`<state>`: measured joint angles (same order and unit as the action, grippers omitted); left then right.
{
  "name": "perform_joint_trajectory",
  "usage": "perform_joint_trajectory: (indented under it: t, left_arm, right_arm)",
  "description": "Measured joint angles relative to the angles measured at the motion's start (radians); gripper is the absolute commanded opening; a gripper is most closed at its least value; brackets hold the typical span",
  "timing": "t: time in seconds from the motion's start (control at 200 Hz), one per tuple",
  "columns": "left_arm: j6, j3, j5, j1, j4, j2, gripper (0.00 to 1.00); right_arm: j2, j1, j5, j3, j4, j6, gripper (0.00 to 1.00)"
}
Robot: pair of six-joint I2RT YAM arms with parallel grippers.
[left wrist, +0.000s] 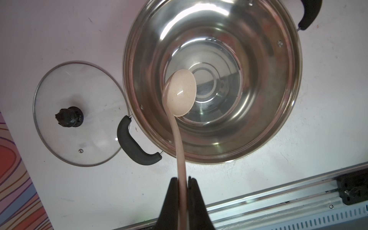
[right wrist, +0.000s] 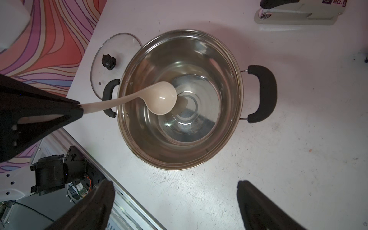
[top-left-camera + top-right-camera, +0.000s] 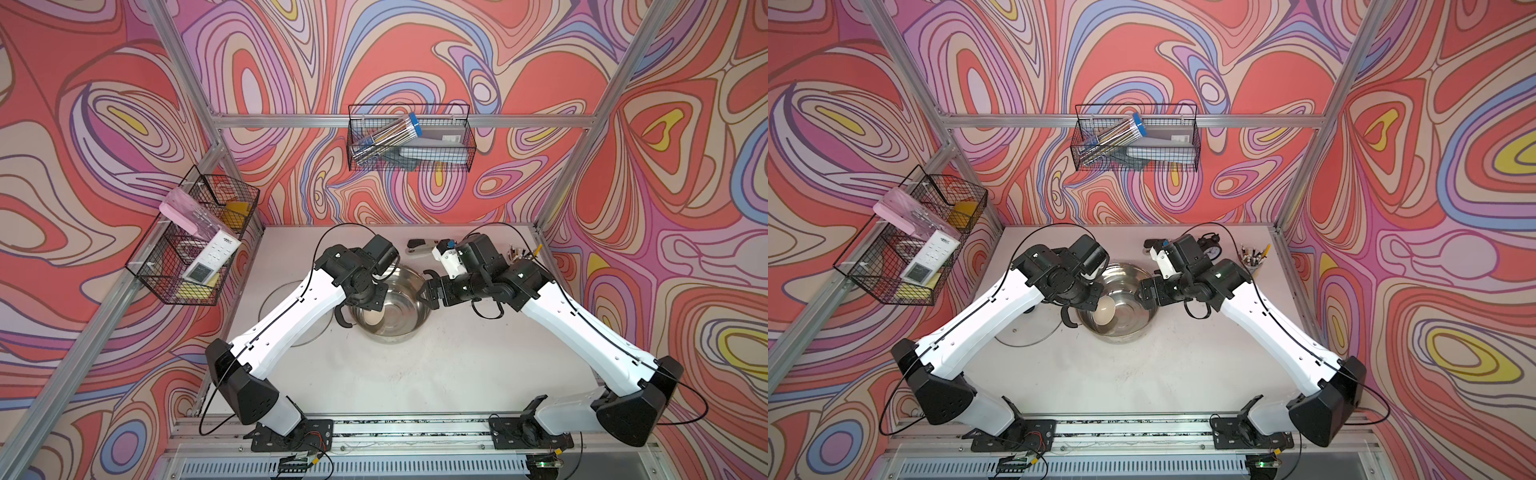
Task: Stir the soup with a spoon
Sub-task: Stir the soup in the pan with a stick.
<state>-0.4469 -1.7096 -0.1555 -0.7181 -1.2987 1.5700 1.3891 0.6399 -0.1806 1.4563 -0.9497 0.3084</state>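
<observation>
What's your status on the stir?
Left tool shut on spoon, bowl inside pot. Right tool open, empty, at pot's rim. Lid off, beside pot; path clear.

The spoon (image 2: 163,98) is gripped by its handle in the left end effector (image 2: 80,106), with its bowl held inside the steel pot (image 2: 179,167). The right end effector (image 2: 175,199) is spread wide over the worktop (image 2: 278,159), with the pot just ahead of it. A glass lid (image 2: 115,51) is seen beyond the left end effector, against the pot.

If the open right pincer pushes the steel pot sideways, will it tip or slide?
Probably slide: the pot is wide with a flat base on the smooth table. No liquid is seen that may slosh. Its polished wall looks slippery; the black handle likely grips better.
</observation>
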Motion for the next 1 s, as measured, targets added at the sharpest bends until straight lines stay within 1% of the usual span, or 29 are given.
perform_joint_trajectory:
  t: [0.125, 0.27, 0.506, 0.731, 0.866, 1.002]
  left_arm:
    - [-0.004, -0.018, -0.038, 0.004, 0.013, 0.033, 0.0]
    - [-0.006, -0.035, -0.029, 0.005, 0.065, 0.074, 0.0]
    - [-0.01, -0.051, 0.084, 0.005, 0.17, 0.095, 0.0]
    - [-0.01, -0.049, 0.209, 0.003, 0.196, 0.095, 0.0]
    - [-0.016, -0.028, 0.238, 0.002, 0.185, 0.089, 0.0]
    - [-0.024, 0.0, 0.234, -0.001, 0.136, 0.066, 0.0]
  right_arm:
    - [-0.003, 0.001, 0.005, -0.002, 0.0, 0.0, 0.98]
    - [-0.013, 0.001, 0.013, -0.003, -0.001, 0.0, 0.98]
    - [-0.015, 0.001, 0.032, -0.003, -0.006, -0.001, 0.98]
    - [-0.021, 0.001, 0.035, -0.003, -0.007, -0.005, 0.98]
    - [-0.021, 0.001, 0.034, -0.003, -0.007, -0.005, 0.98]
    - [-0.021, 0.001, 0.029, -0.003, -0.005, -0.006, 0.98]
